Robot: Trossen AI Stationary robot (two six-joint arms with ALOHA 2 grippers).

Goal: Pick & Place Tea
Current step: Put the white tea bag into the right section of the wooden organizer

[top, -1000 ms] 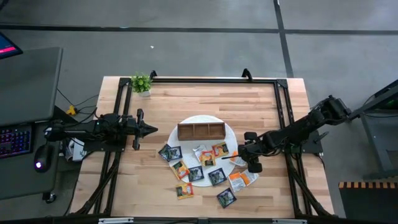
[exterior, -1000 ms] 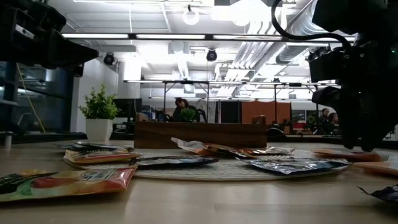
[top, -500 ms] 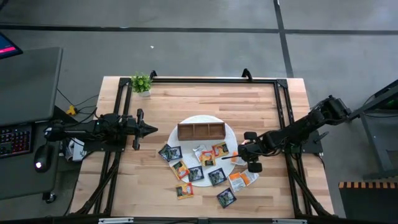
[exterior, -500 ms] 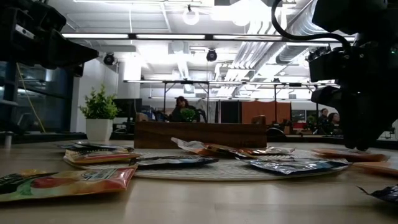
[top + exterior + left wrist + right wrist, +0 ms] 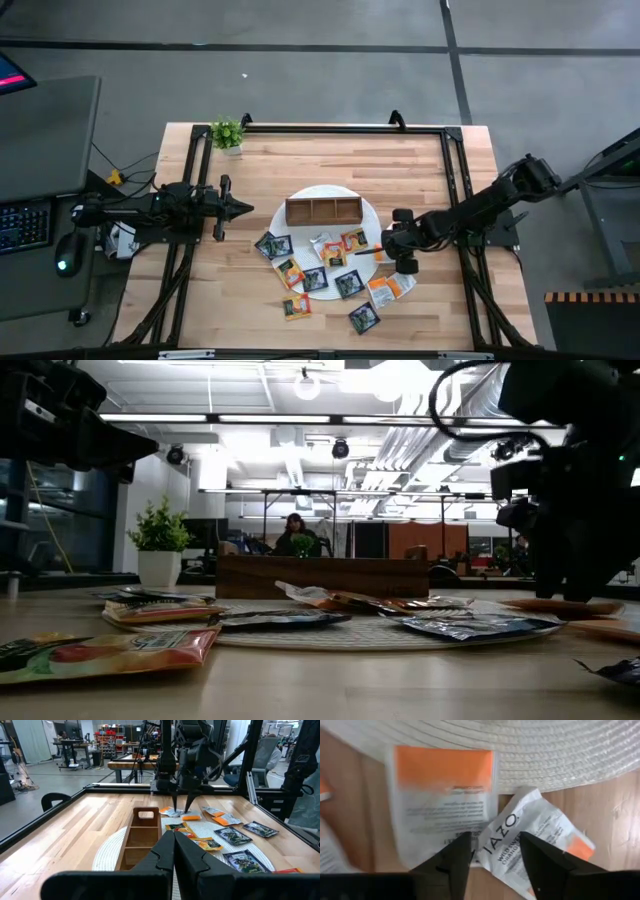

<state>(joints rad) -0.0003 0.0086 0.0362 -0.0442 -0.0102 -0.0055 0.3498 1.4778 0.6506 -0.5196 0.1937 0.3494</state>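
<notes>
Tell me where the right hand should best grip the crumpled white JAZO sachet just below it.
Probably by its raised, creased edge, coming straight down from above. The white JAZO sachet lies tilted across the white-and-orange sachet, partly off the woven mat, so that lifted edge gives the open right hand something to pinch. Elsewhere it lies flat on the table.

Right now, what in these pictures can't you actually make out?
- Inside of the wooden box: too small from above, and the low view shows only its side.
- Tea bags under the right end effector: print blurred; one cut off by the wrist picture's edge.
- Left end effector: waits beside the mat, hiding tea bags only in its own wrist picture.
</notes>
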